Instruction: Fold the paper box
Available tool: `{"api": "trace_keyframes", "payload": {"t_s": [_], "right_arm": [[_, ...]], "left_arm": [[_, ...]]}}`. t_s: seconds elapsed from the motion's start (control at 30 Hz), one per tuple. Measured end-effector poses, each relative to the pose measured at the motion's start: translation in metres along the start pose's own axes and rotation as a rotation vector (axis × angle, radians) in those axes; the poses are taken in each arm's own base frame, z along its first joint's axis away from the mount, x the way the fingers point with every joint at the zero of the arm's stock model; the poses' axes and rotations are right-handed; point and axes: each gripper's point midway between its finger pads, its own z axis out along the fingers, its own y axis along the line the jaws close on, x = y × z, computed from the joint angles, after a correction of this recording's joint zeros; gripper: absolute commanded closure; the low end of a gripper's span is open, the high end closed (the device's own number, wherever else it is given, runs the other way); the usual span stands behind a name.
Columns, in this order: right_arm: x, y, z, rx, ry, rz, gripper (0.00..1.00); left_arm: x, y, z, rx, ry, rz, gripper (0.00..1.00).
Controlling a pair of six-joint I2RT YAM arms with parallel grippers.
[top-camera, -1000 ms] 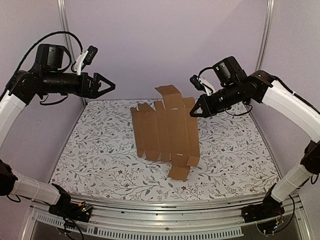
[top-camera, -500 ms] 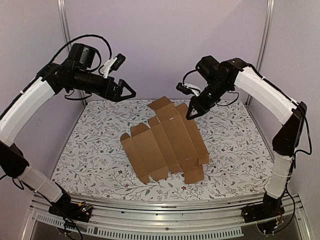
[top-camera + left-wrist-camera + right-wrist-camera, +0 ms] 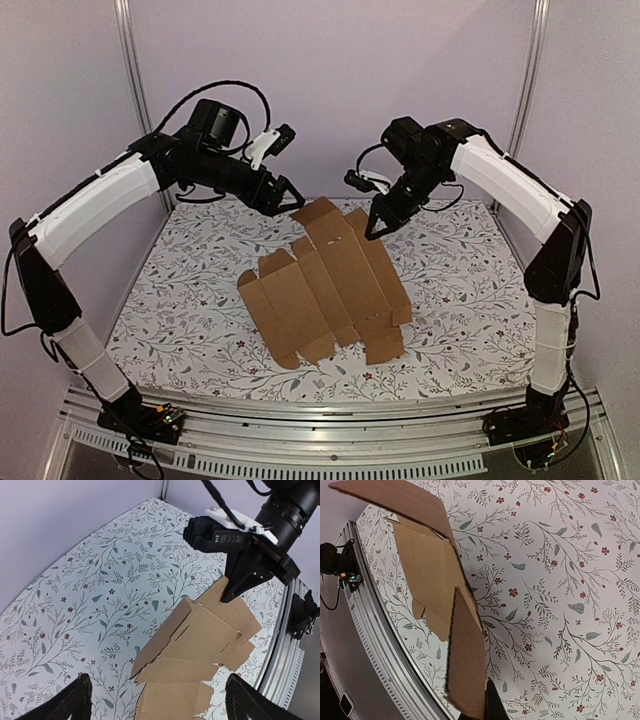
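The paper box [image 3: 325, 290] is a flat brown die-cut cardboard sheet turned at an angle, with its far end held well up off the floral table. My right gripper [image 3: 375, 226] is at the sheet's far right corner and is shut on a flap there. In the right wrist view the flap [image 3: 465, 670] runs down beside one dark finger [image 3: 492, 705]. My left gripper [image 3: 286, 196] hovers open and empty above the far left end. In the left wrist view its fingers [image 3: 75, 700] spread wide over the sheet [image 3: 200, 645], with the right gripper [image 3: 234, 587] across from it.
Purple walls and metal frame posts [image 3: 128, 60] enclose the back and sides. An aluminium rail [image 3: 320, 415] runs along the near edge. The floral table cover [image 3: 180, 310] shows left and right of the sheet.
Both arms swung in from the sides towards the sheet's far end. The sheet turned and slid leftwards, and the right gripper now holds its far right flap.
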Motion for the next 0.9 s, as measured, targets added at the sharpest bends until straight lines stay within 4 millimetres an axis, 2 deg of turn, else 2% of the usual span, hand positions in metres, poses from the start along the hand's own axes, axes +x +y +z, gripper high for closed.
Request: {"api": "trace_keyframes", "payload": {"t_s": [0.17, 0.23, 0.47, 0.67, 0.9], "right_arm": [[-0.003, 0.003, -0.003, -0.012, -0.011, -0.010, 1.00], [-0.003, 0.003, -0.003, -0.014, -0.012, -0.014, 1.00], [-0.005, 0.005, -0.004, -0.018, -0.018, -0.028, 1.00], [-0.004, 0.005, -0.001, -0.029, -0.013, -0.025, 1.00], [-0.004, 0.004, 0.003, -0.032, -0.005, -0.022, 1.00]], "left_arm": [[-0.007, 0.005, 0.018, -0.024, -0.008, 0.062, 0.27], [-0.006, 0.006, 0.025, -0.025, -0.003, 0.075, 0.35], [-0.001, 0.006, 0.047, -0.002, 0.016, 0.121, 0.52], [-0.001, 0.003, 0.056, 0.011, 0.020, 0.150, 0.69], [-0.002, 0.000, 0.062, 0.021, 0.020, 0.169, 0.84]]}}
